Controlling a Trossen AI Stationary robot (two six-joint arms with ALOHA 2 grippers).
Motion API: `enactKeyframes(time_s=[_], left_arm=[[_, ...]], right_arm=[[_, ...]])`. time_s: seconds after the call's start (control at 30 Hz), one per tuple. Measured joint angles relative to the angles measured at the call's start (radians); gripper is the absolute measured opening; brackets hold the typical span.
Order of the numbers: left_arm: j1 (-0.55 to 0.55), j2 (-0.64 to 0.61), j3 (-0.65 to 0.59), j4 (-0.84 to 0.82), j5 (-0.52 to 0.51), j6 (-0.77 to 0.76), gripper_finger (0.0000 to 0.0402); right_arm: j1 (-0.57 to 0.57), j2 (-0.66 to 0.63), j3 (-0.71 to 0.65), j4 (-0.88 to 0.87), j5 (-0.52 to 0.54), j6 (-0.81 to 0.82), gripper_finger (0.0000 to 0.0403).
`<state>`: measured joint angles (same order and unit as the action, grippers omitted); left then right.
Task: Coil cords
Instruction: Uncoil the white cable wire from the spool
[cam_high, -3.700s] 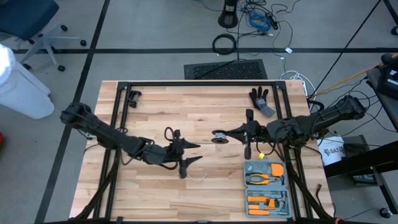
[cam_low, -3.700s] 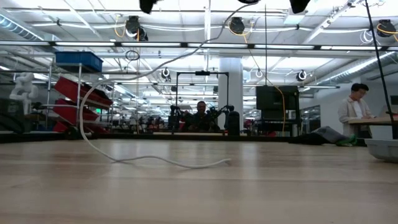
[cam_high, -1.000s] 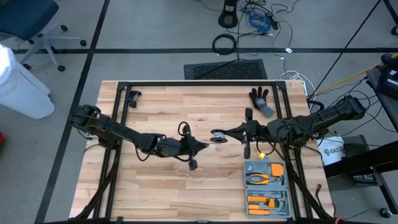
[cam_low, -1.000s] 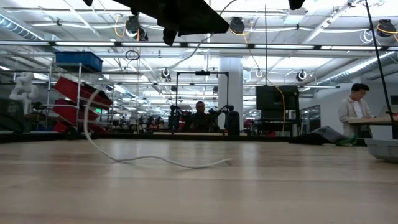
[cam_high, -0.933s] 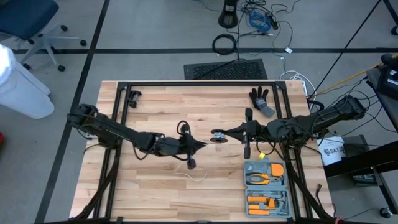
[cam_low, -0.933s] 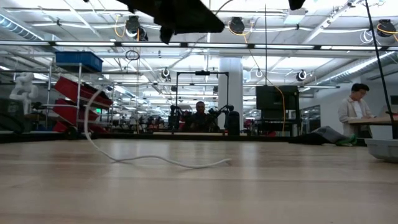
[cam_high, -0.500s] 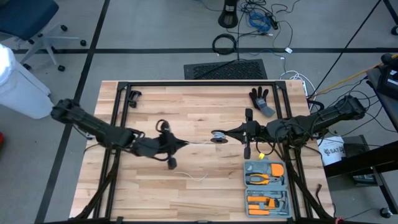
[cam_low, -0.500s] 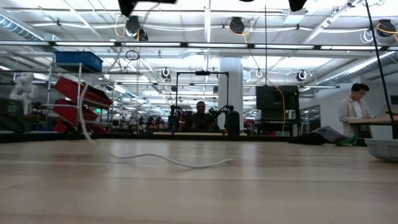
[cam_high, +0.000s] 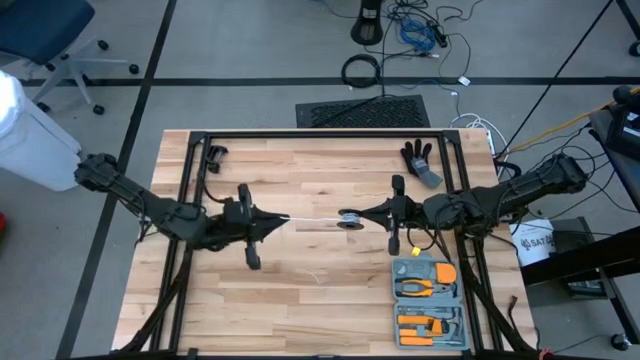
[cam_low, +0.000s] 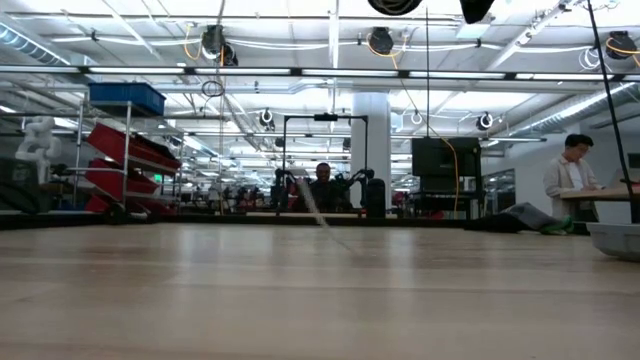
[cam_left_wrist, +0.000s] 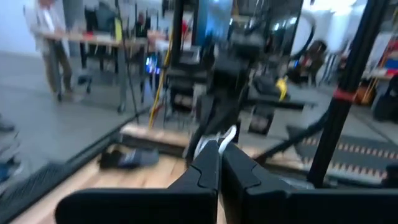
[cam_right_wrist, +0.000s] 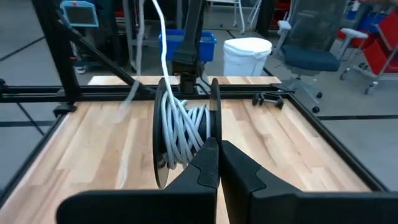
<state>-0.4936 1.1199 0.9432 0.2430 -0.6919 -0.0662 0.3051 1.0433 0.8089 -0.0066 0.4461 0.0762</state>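
- The winding step is judged to be in hand: the white cord (cam_high: 312, 219) is stretched taut above the middle of the worktop (cam_high: 320, 165), running from the left claw (cam_high: 272, 221) to the reel (cam_high: 348, 218).
- The left claw is closed, with the cord pinched between its fingertips, as seen in the left wrist view (cam_left_wrist: 219, 144).
- The reel is held on edge at the tip of the right claw (cam_high: 372, 213), which is clamped shut on its rim; several turns of cord (cam_right_wrist: 183, 127) are already wound between its two black discs.
- A loose tail of cord (cam_high: 318, 277) is seen hanging in the air below the left claw, so the coiling is judged unfinished.
- The next move is likely to call for the pinched cord to be let go by the left claw.
- A grey tool case (cam_high: 430, 300) lies open at the near right; orange-handled hand tools (cam_high: 418, 288) are seated in its moulded slots.
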Motion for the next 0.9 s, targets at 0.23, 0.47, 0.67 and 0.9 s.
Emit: enactKeyframes(time_s=[0.23,0.47,0.67,0.9], left_arm=[[0.019,0.063,0.001,0.194,0.062,0.07,0.0002],[0.041,0.225,0.11,0.27,0.191,0.1,0.0002],[0.032,0.354,0.148,0.254,0.354,0.073,0.0002],[0.015,0.419,0.149,-0.082,0.41,-0.064,0.0001]], right_arm=[[-0.047,0.086,0.0,0.106,0.008,-0.01,0.0],[-0.084,0.186,0.0,0.263,0.07,-0.013,0.0],[-0.091,0.214,0.0,0.337,0.082,-0.021,0.0],[-0.09,0.178,0.0,0.344,0.08,-0.03,0.0]])
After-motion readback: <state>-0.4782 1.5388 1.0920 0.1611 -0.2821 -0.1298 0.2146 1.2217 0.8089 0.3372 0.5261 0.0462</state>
